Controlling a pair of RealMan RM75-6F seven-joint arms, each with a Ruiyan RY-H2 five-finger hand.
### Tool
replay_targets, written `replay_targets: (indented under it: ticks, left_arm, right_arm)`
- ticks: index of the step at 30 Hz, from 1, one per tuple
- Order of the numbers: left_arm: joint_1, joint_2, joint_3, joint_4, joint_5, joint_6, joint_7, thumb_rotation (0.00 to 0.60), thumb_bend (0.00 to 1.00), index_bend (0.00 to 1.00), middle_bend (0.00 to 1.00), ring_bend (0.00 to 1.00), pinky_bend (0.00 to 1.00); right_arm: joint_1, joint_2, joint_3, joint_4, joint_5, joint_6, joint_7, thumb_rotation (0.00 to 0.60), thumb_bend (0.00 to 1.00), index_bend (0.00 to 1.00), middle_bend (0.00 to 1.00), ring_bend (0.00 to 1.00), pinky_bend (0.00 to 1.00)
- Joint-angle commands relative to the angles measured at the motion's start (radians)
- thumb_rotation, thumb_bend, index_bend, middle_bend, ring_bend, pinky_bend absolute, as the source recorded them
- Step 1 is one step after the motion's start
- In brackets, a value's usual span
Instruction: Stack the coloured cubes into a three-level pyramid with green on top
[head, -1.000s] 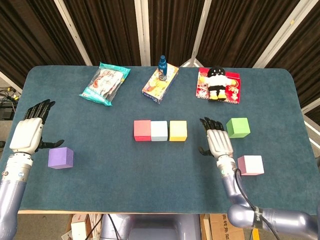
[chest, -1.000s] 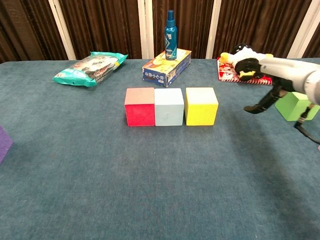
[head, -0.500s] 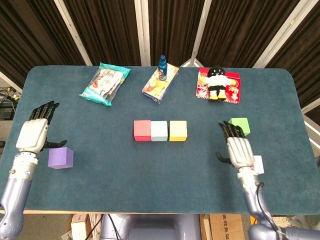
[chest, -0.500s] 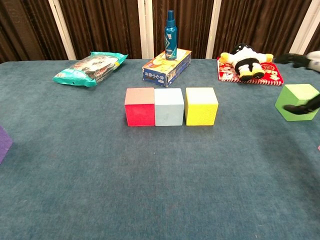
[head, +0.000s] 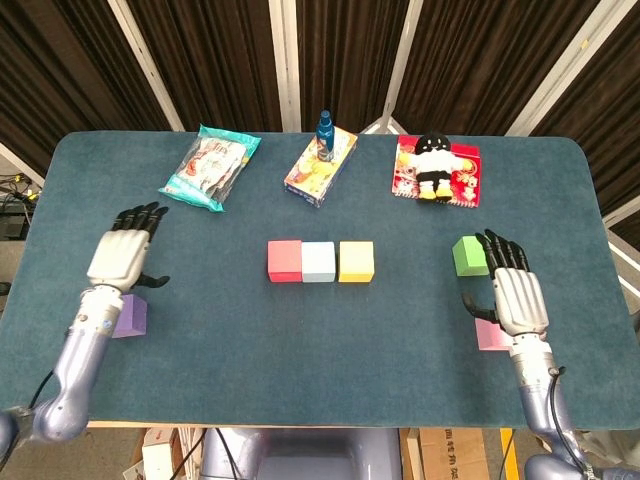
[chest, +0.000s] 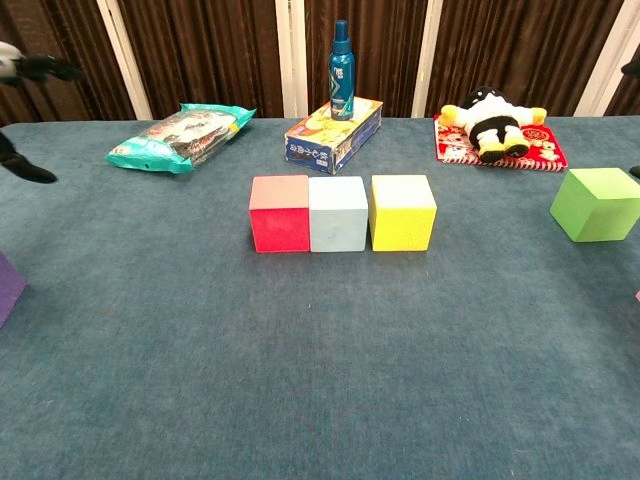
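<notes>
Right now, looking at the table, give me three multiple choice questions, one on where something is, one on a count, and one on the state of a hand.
1. Where does the blue spray bottle stand?
A. on the snack bag
B. on the printed box
C. on the green cube

2. How many cubes make up the row in the middle of the table?
A. two
B. three
C. four

3. What is the right hand doing?
A. holding nothing, fingers apart
B. gripping the green cube
C. pinching the yellow cube

Answers:
1. B, the bottle stands upright on the printed box at the back.
2. B, the red cube, pale blue cube and yellow cube sit side by side.
3. A, it is spread beside the green cube, with nothing in it.
</notes>
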Motion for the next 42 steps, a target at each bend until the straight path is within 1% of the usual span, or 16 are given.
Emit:
replay_targets:
  ticks: [1, 6, 9, 14, 16, 20, 25, 28, 32, 42]
  left_arm:
    - [-0.07, -0.07, -0.019, 0.064, -0.056, -0.047, 0.055, 0.6, 0.16, 0.0, 0.0, 0.0, 0.02]
    - [-0.149, -0.154, -0.028, 0.154, -0.08, -0.075, 0.119, 0.6, 0.17, 0.0, 0.0, 0.0, 0.02]
    - [-0.198, -0.205, -0.034, 0.21, -0.089, -0.09, 0.156, 0.6, 0.2, 0.0, 0.0, 0.0, 0.02]
    - [-0.258, -0.271, -0.024, 0.291, -0.097, -0.115, 0.208, 0.6, 0.22, 0.0, 0.0, 0.0, 0.02]
    - [-0.286, -0.312, -0.022, 0.349, -0.106, -0.131, 0.227, 0.6, 0.22, 0.0, 0.0, 0.0, 0.02]
    - [-0.312, -0.357, -0.023, 0.411, -0.121, -0.143, 0.237, 0.6, 0.22, 0.0, 0.0, 0.0, 0.02]
    - [-0.338, -0.398, -0.025, 0.463, -0.129, -0.158, 0.244, 0.6, 0.22, 0.0, 0.0, 0.0, 0.02]
    - [-0.365, -0.446, -0.027, 0.517, -0.133, -0.176, 0.249, 0.6, 0.22, 0.0, 0.0, 0.0, 0.02]
    - [-0.384, -0.482, -0.03, 0.558, -0.137, -0.181, 0.253, 0.6, 0.22, 0.0, 0.0, 0.0, 0.02]
    - [-0.418, -0.539, -0.037, 0.636, -0.135, -0.197, 0.258, 0.6, 0.22, 0.0, 0.0, 0.0, 0.02]
  right_arm:
    - [-0.007, 0.009, 0.016, -0.004, 0.003, -0.013, 0.021, 0.6, 0.34, 0.0, 0.0, 0.0, 0.0]
    - [-0.017, 0.024, 0.043, -0.012, 0.006, -0.025, 0.057, 0.6, 0.34, 0.0, 0.0, 0.0, 0.0]
    - [-0.023, 0.033, 0.054, -0.016, 0.004, -0.034, 0.071, 0.6, 0.34, 0.0, 0.0, 0.0, 0.0]
    - [-0.033, 0.042, 0.069, -0.016, 0.013, -0.052, 0.09, 0.6, 0.34, 0.0, 0.0, 0.0, 0.0]
    - [-0.038, 0.046, 0.077, -0.016, 0.017, -0.056, 0.101, 0.6, 0.34, 0.0, 0.0, 0.0, 0.0]
    - [-0.043, 0.049, 0.086, -0.015, 0.017, -0.064, 0.108, 0.6, 0.34, 0.0, 0.0, 0.0, 0.0]
    - [-0.047, 0.051, 0.096, -0.016, 0.022, -0.074, 0.115, 0.6, 0.34, 0.0, 0.0, 0.0, 0.0]
    - [-0.05, 0.052, 0.104, -0.016, 0.024, -0.082, 0.122, 0.6, 0.34, 0.0, 0.0, 0.0, 0.0]
    - [-0.054, 0.053, 0.111, -0.014, 0.027, -0.09, 0.128, 0.6, 0.34, 0.0, 0.0, 0.0, 0.0]
    - [-0.062, 0.052, 0.128, -0.009, 0.032, -0.105, 0.138, 0.6, 0.34, 0.0, 0.0, 0.0, 0.0]
